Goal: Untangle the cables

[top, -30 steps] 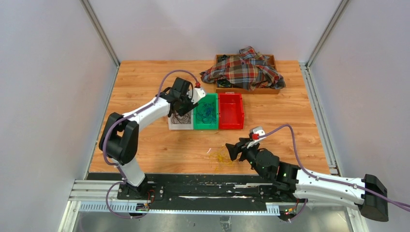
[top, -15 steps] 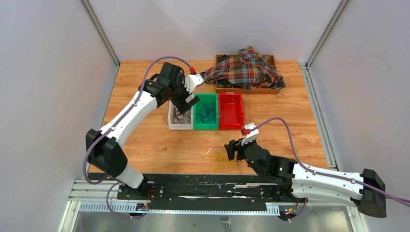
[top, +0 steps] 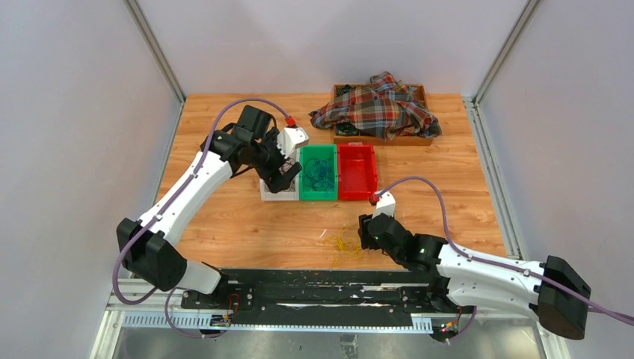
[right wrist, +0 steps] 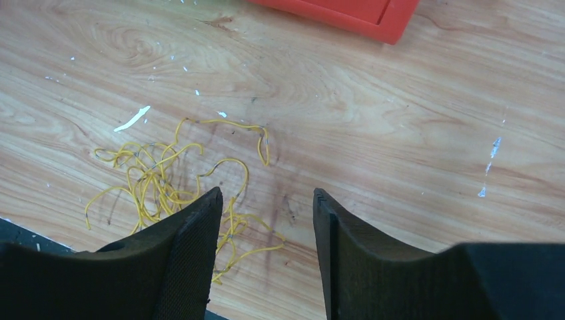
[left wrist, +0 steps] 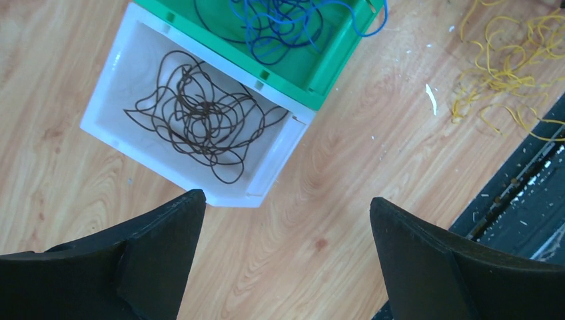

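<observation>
1 thin, wiry yel. cable squiggle

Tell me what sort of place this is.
Probably a robotics lab test cell: a wooden table boxed in by grey panels, a left arm and right arm bolted at its near edge, and a green bin beside a red bin.

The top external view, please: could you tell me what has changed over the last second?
The left hand rose from the white bin as its arm swung left, opening wide; the dark cable lies loose in that bin. The right hand tipped down over the yellow cable, its jaws narrowing but gripping nothing. The green bin, blue cable and plaid shirt stayed put.
</observation>
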